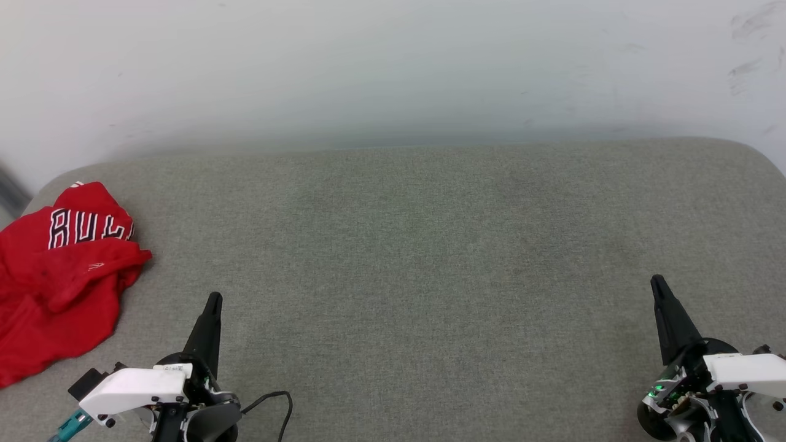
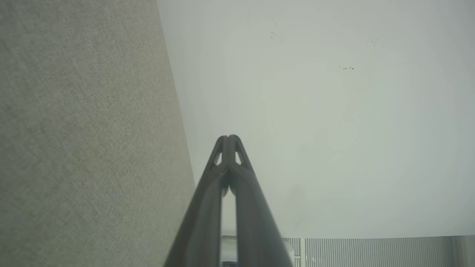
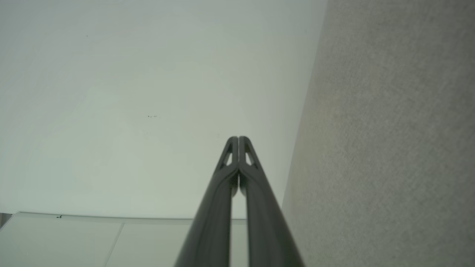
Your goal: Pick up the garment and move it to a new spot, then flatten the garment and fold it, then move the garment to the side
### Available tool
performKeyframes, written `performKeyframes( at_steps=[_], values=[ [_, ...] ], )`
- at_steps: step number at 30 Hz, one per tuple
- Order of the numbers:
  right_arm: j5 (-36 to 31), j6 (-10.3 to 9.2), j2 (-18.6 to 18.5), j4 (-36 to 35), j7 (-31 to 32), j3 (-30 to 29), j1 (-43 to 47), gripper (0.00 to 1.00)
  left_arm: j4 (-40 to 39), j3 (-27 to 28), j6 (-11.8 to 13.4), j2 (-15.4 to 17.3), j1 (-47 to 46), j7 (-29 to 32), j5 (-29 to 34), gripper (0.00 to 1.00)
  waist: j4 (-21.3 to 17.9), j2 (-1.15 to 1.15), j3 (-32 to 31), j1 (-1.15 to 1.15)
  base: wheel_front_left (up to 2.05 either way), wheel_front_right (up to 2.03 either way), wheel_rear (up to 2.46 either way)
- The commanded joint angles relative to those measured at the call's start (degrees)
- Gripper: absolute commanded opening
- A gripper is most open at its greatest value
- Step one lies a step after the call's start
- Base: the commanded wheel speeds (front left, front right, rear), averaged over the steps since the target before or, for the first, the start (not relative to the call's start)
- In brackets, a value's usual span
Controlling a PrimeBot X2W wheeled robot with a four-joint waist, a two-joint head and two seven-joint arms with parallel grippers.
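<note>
Garment lies crumpled at far left edge of grey fabric surface, partial black lettering facing up. Left gripper clenched, empty, near the garment, not touching it. Right gripper clenched, empty, well apart at right side; both wrist views show fingertips pressed together.

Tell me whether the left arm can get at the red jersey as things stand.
Probably yes. The jersey lies crumpled at the grey cushion's left end, just left of the left gripper, with bare fabric between them. The jaws are shut and must open first.
</note>
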Motion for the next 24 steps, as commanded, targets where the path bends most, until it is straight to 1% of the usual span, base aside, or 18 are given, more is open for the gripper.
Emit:
performKeyframes(
  at_steps=[1,24],
  values=[
    [0.22,0.0,0.19,0.04,0.04,0.03,-0.54,0.0,0.06,0.18,-0.17,-0.08,-0.52,0.31,0.18,0.0,0.0,0.0,0.0,0.0,0.0,0.0,0.0],
    [0.22,0.0,0.19,0.04,0.04,0.03,-0.54,0.0,0.06,0.18,-0.17,-0.08,-0.52,0.31,0.18,0.0,0.0,0.0,0.0,0.0,0.0,0.0,0.0]
  ],
)
